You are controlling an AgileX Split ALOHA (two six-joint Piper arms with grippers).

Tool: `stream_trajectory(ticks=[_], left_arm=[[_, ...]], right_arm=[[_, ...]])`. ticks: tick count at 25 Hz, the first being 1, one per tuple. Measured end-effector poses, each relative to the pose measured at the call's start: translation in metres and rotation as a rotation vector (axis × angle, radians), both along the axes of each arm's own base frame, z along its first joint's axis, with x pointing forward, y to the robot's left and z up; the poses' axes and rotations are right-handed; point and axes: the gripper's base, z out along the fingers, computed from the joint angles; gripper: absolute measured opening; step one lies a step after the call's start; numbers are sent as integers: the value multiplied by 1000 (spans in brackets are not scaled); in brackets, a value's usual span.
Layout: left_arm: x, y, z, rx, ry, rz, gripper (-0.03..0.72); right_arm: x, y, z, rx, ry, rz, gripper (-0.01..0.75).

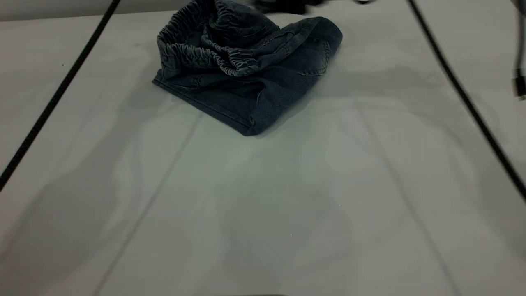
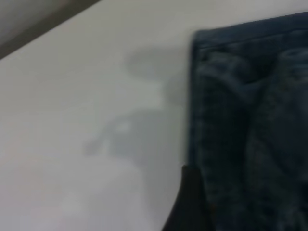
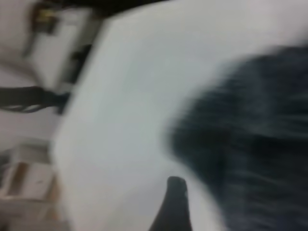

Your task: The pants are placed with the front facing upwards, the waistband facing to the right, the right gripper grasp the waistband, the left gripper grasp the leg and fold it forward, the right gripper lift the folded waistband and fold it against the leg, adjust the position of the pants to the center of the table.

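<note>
The blue denim pants (image 1: 263, 74) lie bunched in a heap at the far middle of the white table (image 1: 263, 197). Their gathered waistband (image 1: 213, 57) curls open on top of the heap, toward its left side. In the left wrist view my left gripper (image 2: 190, 204) shows as a dark shape right at the straight edge of the pants (image 2: 245, 125). In the right wrist view my right gripper (image 3: 173, 202) is over bare table (image 3: 134, 96) just beside the blurred pants (image 3: 250, 139). A dark blurred shape (image 1: 283, 5) sits behind the heap at the picture's top edge.
Two black cables cross the table diagonally, one on the left (image 1: 57, 90) and one on the right (image 1: 464, 98). A black cable end (image 1: 520, 84) hangs at the far right. Beyond the table's edge the right wrist view shows blurred boxes (image 3: 29, 178).
</note>
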Motion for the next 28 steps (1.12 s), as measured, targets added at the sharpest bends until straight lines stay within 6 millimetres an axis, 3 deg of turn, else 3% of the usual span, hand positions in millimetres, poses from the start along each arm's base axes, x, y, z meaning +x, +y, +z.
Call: stream_trajectory(ticks=[6, 10, 15, 19, 28], left_arm=[[-6, -19, 0, -78, 24, -44, 547], [-20, -58, 0, -80, 28, -116, 547], [-55, -128, -4, -82, 45, -260, 547], [-74, -164, -28, -61, 86, -345, 547], [-72, -171, -98, -1, 199, -349, 547]], right_arm=[[16, -80, -14, -150, 112, -145, 575], [21, -115, -15, -158, 137, -219, 575], [21, -136, -16, -171, 143, -241, 575], [20, -150, -17, -182, 155, -238, 575], [17, -180, -17, -169, 180, -264, 573]])
